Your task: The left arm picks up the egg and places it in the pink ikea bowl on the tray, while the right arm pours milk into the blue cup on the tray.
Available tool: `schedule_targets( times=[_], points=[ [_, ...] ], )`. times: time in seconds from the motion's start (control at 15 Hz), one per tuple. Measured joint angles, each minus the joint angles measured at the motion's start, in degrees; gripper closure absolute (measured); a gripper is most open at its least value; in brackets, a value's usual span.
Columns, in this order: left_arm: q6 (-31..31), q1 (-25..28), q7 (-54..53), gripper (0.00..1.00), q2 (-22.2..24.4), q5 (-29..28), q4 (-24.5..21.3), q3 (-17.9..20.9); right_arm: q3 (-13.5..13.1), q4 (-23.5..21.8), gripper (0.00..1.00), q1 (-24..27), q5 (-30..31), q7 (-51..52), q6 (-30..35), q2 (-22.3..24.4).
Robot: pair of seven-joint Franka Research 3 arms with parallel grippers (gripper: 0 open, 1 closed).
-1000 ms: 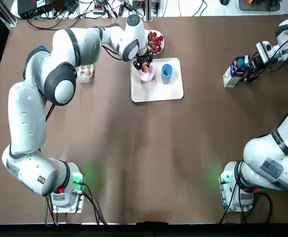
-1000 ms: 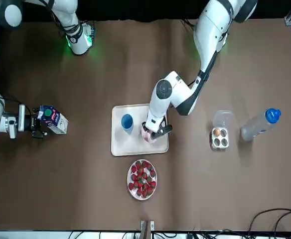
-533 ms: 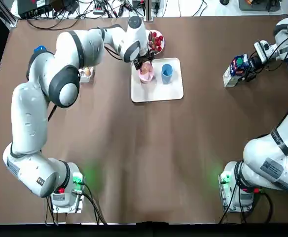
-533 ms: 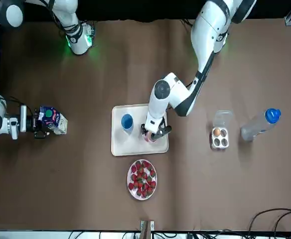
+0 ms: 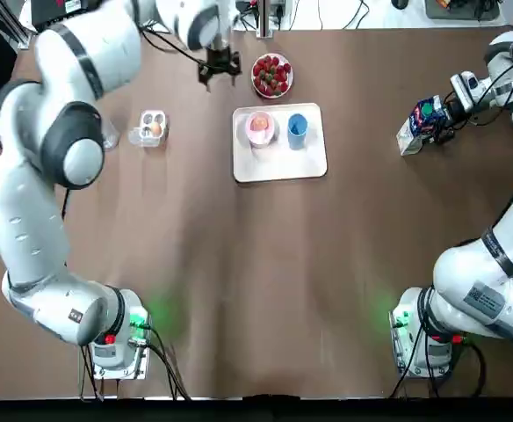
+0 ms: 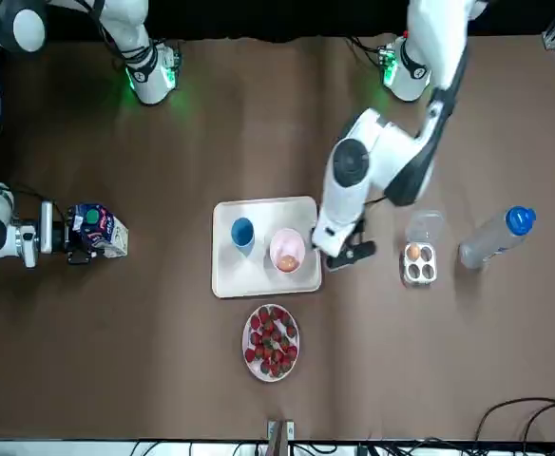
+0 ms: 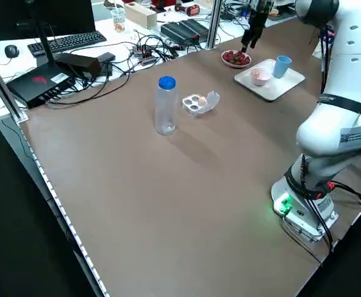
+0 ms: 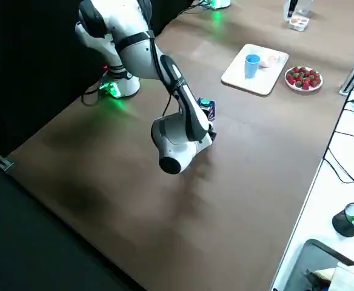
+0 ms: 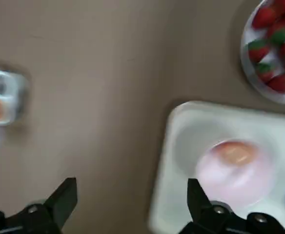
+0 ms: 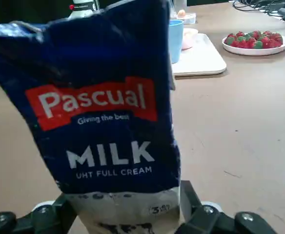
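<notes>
The left gripper (image 5: 219,67) has pulled back, apart and empty, leaving the egg (image 5: 260,123) in the bowl (image 5: 249,131) on the tray (image 5: 283,163); only the milk (image 5: 417,125) remains, standing at the right gripper (image 5: 441,118), grip unclear.

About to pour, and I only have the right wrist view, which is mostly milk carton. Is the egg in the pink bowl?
Observer: Yes, the egg lies in the pink bowl on the tray.
Operator: Is the left gripper near the tray?
Observer: No, the left gripper is open and empty, off the tray, between it and the egg carton.
Operator: And mine?
Observer: The right gripper holds the milk carton to the robot's right of the tray, well apart from the blue cup.
</notes>
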State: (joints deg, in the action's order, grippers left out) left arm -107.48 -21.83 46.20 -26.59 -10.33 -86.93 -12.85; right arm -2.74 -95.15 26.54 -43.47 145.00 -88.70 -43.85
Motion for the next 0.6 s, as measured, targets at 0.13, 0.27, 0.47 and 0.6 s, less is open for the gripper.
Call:
schedule_targets(
  times=[0.13,0.27,0.47,0.6],
  points=[
    [9.04,2.47,-7.82,0.0,3.75,0.01,-0.01,-0.1,-0.06,-0.02,0.13,0.0,0.0,-0.04,0.0,-0.06],
    [16.9,6.03,-16.6,0.0,7.27,0.65,-0.05,-0.6,-0.12,-0.03,0.21,0.0,0.0,-0.04,-0.02,-0.08],
    [23.85,12.67,-28.21,0.0,12.11,2.27,-0.23,-1.47,-0.14,0.05,0.27,-0.02,0.0,-0.04,-0.02,-0.07],
    [25.52,16.57,-33.28,0.0,15.06,2.73,-0.95,-2.36,-0.12,0.3,0.27,-0.3,0.0,-0.63,-0.02,-0.03]
  ],
)
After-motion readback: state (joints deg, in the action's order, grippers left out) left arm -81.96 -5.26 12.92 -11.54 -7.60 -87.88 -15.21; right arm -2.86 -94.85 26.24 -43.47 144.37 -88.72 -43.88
